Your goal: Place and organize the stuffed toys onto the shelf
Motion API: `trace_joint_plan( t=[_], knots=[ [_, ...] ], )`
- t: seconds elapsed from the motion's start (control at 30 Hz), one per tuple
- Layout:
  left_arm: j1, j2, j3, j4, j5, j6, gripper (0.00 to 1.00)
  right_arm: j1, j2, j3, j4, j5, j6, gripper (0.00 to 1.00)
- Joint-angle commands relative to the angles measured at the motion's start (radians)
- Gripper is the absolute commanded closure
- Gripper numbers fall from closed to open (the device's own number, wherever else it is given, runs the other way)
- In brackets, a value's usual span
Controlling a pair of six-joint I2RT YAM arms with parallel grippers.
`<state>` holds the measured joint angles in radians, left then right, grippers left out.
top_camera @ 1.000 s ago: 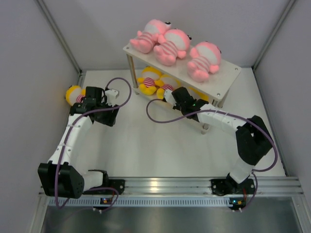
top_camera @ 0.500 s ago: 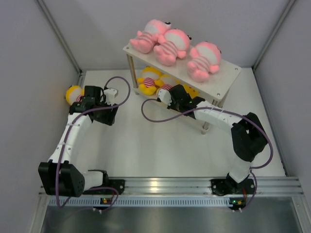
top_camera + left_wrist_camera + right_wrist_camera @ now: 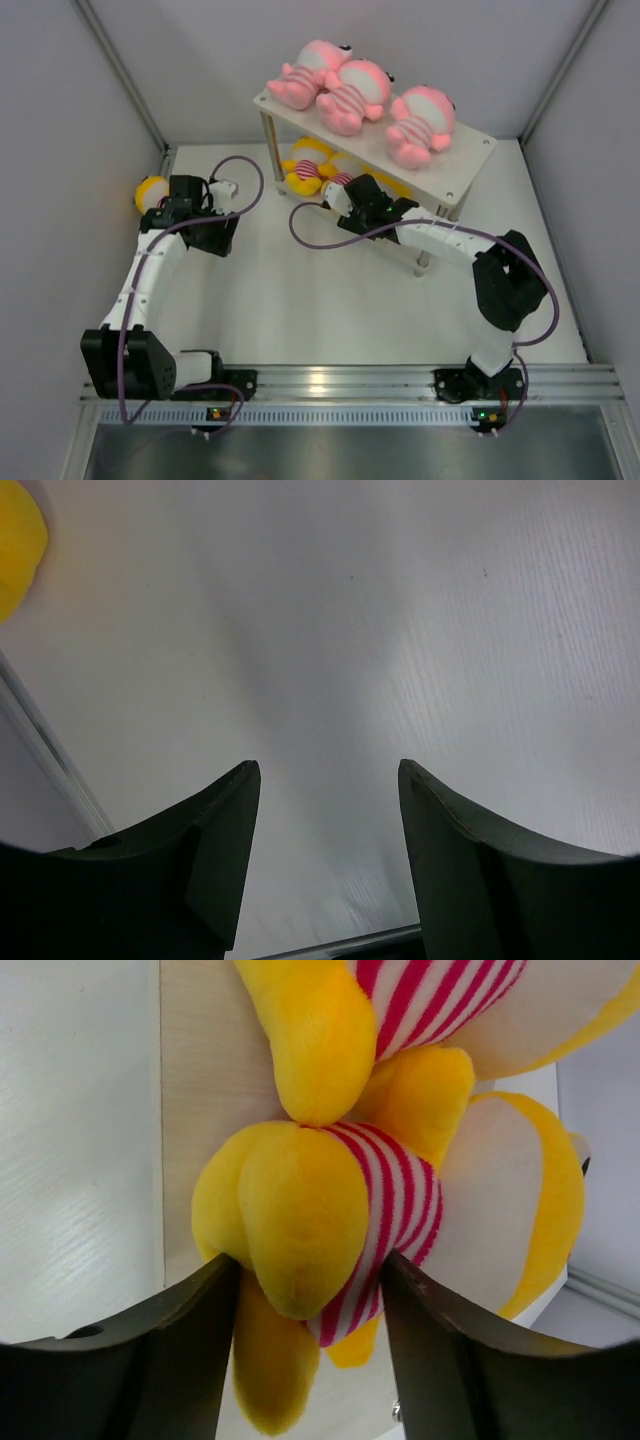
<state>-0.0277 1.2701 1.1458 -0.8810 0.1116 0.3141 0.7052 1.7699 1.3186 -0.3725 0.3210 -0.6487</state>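
Three pink stuffed toys (image 3: 355, 92) lie on the top board of the white shelf (image 3: 470, 160). On the lower tier lie three yellow stuffed toys (image 3: 305, 165). My right gripper (image 3: 350, 190) reaches under the top board. Its jaws (image 3: 310, 1265) stand open on either side of the nearest yellow toy (image 3: 320, 1210), which rests on the lower board (image 3: 205, 1080) against another yellow toy (image 3: 400, 1010). Another yellow toy (image 3: 150, 192) lies on the table by the left wall. My left gripper (image 3: 218, 245) is right beside it, open (image 3: 328, 770) over bare table, the toy (image 3: 18, 550) off at its upper left.
Grey walls close in the white table on the left, back and right. The shelf's thin metal legs (image 3: 422, 262) stand close to my right forearm. Purple cables (image 3: 320, 235) loop beside both wrists. A metal rail (image 3: 330, 380) runs along the near edge.
My right gripper pushed further in under the shelf with the yellow toy and its jaws opened from shut. My left gripper shifted slightly toward the back, still open.
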Motion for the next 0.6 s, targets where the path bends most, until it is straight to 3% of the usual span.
trace_joint_plan(
  t=[0.0, 0.07, 0.13, 0.33, 0.57],
  knots=[
    [0.014, 0.009, 0.046, 0.048, 0.002, 0.017, 0.36, 0.013, -0.055, 0.054, -0.054, 0.018, 0.031, 0.37],
    [0.020, 0.023, 0.048, 0.066, -0.015, 0.016, 0.36, 0.023, -0.072, 0.067, -0.055, 0.035, 0.034, 0.28],
    [0.055, 0.043, 0.048, 0.103, -0.053, 0.016, 0.36, 0.034, -0.098, 0.076, -0.060, 0.044, 0.032, 0.25],
    [0.080, 0.122, 0.011, 0.310, -0.363, 0.094, 0.34, 0.071, -0.164, 0.079, -0.072, 0.066, 0.014, 0.13],
    [0.210, 0.346, 0.256, 0.363, -0.351, 0.091, 0.36, 0.103, -0.230, 0.041, -0.086, 0.119, -0.017, 0.13]
  ],
)
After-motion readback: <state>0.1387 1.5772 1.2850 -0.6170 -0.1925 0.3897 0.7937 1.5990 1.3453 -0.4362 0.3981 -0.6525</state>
